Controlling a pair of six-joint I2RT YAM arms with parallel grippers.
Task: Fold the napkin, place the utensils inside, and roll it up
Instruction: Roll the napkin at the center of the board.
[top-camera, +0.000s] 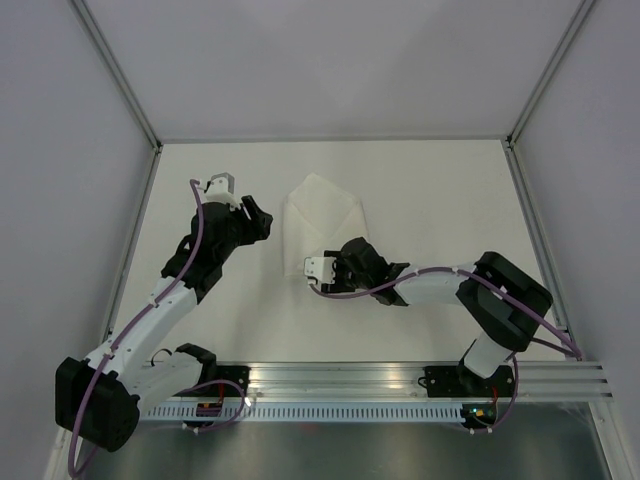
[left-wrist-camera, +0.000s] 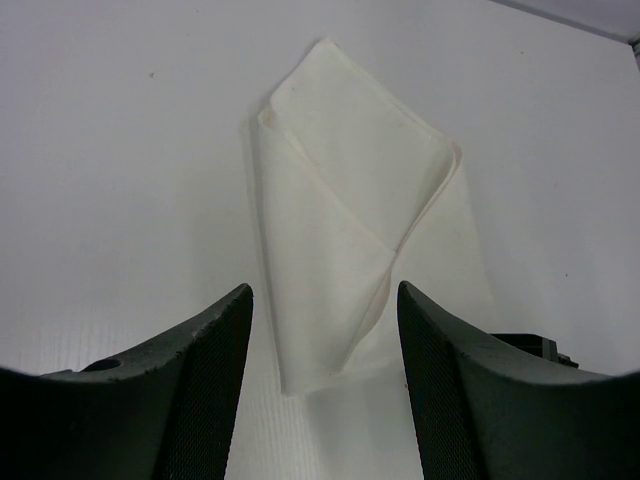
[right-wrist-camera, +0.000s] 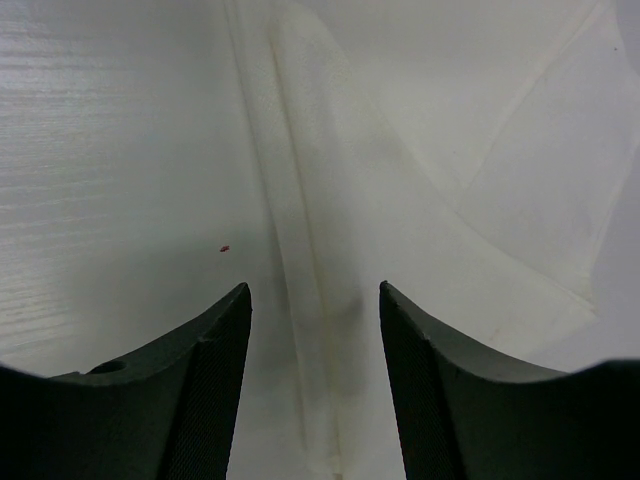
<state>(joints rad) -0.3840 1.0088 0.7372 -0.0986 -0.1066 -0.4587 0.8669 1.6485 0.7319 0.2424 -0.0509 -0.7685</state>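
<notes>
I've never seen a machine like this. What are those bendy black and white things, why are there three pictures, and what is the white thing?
They are two robot arms bolted to a white table. One picture looks down from above. The other two come from cameras on each wrist, so you see dark fingers at the bottom. The white thing is a folded napkin lying flat. The left gripper and the right gripper are both open and hold nothing. No cutlery shows anywhere.
</notes>
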